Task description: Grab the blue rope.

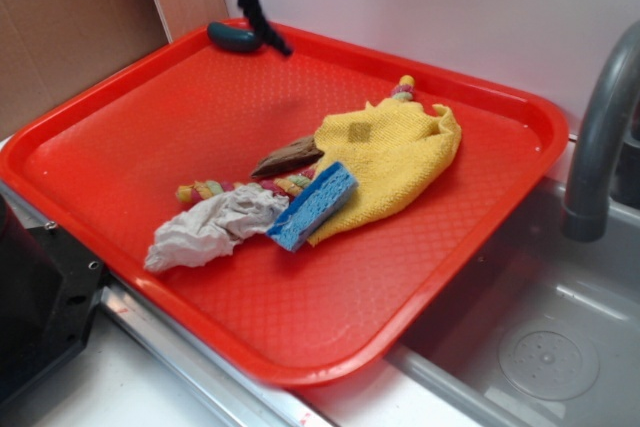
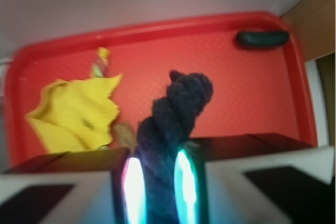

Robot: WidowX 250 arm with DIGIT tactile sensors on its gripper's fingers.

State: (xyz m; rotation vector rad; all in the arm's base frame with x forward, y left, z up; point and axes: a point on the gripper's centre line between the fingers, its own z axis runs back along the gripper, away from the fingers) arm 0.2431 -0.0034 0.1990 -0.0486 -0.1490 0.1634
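Exterior overlooks red tray [image 1: 520, 147]; wrist looks down.

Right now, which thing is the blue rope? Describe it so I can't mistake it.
Start at the red tray and look above its far corner: the blue rope hangs there, clamped in the gripper. It is a thick, dark navy twisted cord, unlike the pastel braided rope under the yellow cloth or the short teal lump on the tray.
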